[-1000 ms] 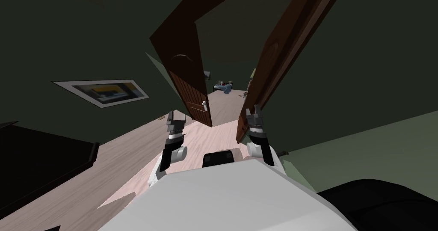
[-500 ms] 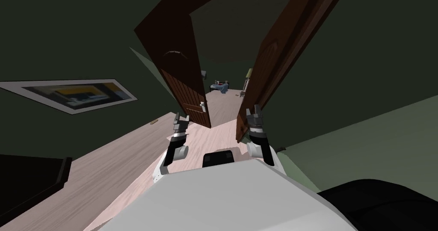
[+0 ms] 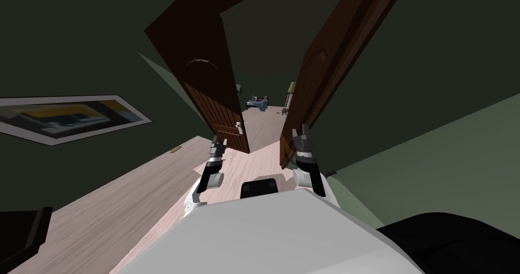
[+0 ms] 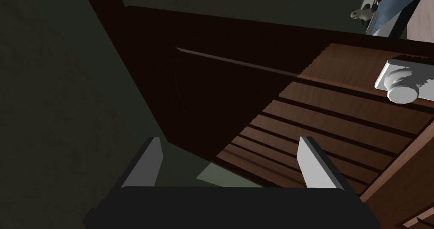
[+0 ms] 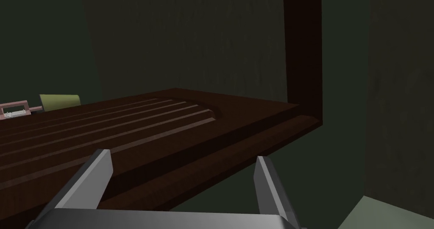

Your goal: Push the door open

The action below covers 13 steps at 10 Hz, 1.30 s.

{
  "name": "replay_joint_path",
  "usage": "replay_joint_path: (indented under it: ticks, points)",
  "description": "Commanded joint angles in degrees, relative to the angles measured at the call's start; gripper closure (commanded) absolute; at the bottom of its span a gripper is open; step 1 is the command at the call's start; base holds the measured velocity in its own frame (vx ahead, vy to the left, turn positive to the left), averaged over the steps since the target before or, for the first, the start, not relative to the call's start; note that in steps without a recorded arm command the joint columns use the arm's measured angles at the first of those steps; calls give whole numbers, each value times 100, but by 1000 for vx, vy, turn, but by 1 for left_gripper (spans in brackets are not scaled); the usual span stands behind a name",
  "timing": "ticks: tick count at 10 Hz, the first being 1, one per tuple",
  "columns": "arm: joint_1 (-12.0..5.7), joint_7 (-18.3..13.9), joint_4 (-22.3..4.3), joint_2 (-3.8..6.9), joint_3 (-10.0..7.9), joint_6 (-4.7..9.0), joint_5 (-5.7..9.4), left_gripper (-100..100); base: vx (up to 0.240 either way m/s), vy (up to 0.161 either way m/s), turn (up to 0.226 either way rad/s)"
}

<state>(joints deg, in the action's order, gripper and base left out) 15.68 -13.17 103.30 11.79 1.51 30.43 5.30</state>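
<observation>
Left fingers (image 4: 311, 160) spread wide, near the left door (image 3: 203, 83): dark brown, slatted low, white knob (image 4: 400, 86), standing ajar. My right fingers (image 5: 95, 175) spread too, beside the right door (image 3: 325, 68).

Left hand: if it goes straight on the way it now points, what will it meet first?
Probably the left door, on its slatted lower panel, aside from the white knob. The left hand looks close to it, but depth is unclear.
</observation>
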Motion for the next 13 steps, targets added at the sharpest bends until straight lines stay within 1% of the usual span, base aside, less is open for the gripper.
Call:
replay_joint_path:
  ticks: [1,2,5,6,7,9,10,11,13]
  points:
    - [-124,-32,-286,134,81,-44,57,-100,69,107,-201]
    - [-124,-32,-291,134,81,-44,57,-100,43,84,-88]
    - [-391,-126,-879,454,213,-76,193,-100,40,95,-186]
    - [-391,-126,-939,454,213,-76,193,-100,38,78,-57]
    - [-480,-158,-1155,560,258,-87,238,-100,47,72,-108]
    - [-654,-219,-1543,767,344,-109,327,-100,47,113,-208]
    - [-654,-219,-1576,767,344,-109,327,-100,45,86,-70]
    - [-740,-249,-1785,869,387,-119,371,-100,44,77,-102]
    - [-903,-307,-2159,1062,467,-140,454,-100,42,102,-206]
